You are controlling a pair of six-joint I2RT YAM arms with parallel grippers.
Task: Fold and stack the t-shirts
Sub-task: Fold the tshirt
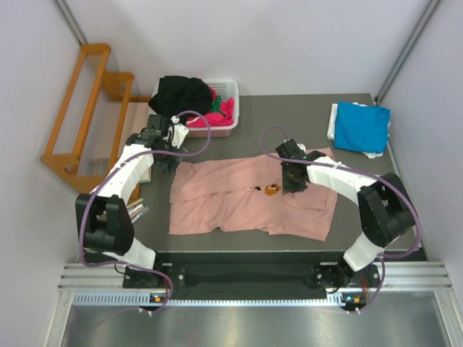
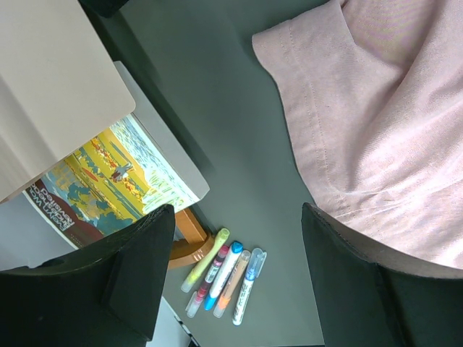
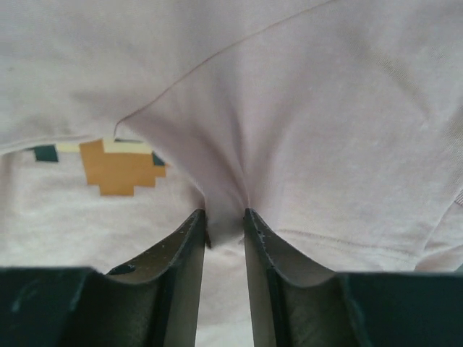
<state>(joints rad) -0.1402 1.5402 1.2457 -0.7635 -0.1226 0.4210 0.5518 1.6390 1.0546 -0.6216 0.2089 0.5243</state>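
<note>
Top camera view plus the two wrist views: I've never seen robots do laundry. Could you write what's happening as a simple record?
Spread shirt: dusty pink cloth t-shirt, partly folded over itself, on the dark table
Right gripper: slightly open and opening, letting go of a fold of the pink t-shirt near its orange print
Left gripper: open, holding nothing, above the table beside the shirt's sleeve
Folded: bright blue t-shirt, far right corner
Waiting: black shirt and magenta shirt heaped in white slatted plastic basket
Extras: coloured marker pens

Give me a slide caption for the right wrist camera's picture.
Right gripper opening to release a fold of the pink t-shirt beside its orange chest print.
</note>
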